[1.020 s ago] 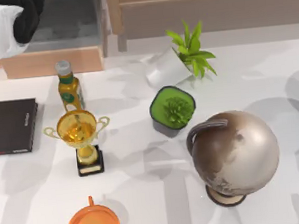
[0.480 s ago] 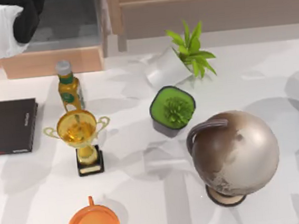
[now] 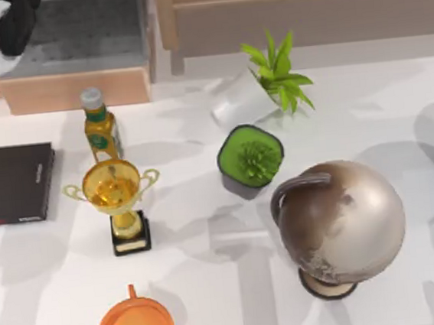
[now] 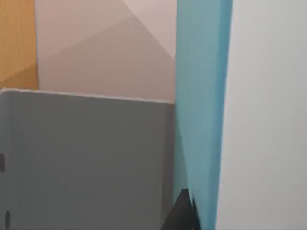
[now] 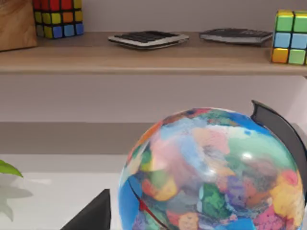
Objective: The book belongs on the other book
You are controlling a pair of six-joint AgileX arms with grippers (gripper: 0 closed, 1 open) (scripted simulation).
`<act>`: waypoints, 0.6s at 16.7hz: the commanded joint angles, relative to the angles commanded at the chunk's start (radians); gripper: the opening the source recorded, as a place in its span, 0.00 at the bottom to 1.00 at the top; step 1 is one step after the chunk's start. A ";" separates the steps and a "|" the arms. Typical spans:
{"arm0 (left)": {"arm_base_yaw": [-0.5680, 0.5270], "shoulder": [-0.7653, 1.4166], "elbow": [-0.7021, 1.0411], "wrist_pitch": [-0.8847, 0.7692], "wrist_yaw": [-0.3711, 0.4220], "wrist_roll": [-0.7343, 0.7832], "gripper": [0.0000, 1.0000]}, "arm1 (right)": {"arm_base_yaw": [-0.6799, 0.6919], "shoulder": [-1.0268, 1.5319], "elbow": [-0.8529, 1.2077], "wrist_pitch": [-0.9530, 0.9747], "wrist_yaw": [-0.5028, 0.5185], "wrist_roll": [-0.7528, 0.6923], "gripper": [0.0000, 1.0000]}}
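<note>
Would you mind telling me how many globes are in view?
2: a bronze globe at the table's front right, and a multicoloured globe close before the right wrist camera. Others may be hidden.

other book (image 3: 11, 184) left of trophy (image 3: 117, 203)

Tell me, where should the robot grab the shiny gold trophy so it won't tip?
Probably by the thin stem of the gold trophy cup, between its bowl and its black square base. Come in level from the top view's lower side: the bowl is wide, its handles stick out left and right, and the yellow oil bottle with a grey cap stands close behind.
</note>
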 joint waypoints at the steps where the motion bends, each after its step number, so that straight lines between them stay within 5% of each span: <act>1: 0.003 -0.014 0.007 0.003 -0.008 -0.015 0.00 | 0.000 0.000 0.000 0.000 0.000 0.000 1.00; 10: -0.046 -0.001 -0.022 -0.046 0.014 0.037 0.00 | 0.000 0.000 0.000 0.000 0.000 0.000 1.00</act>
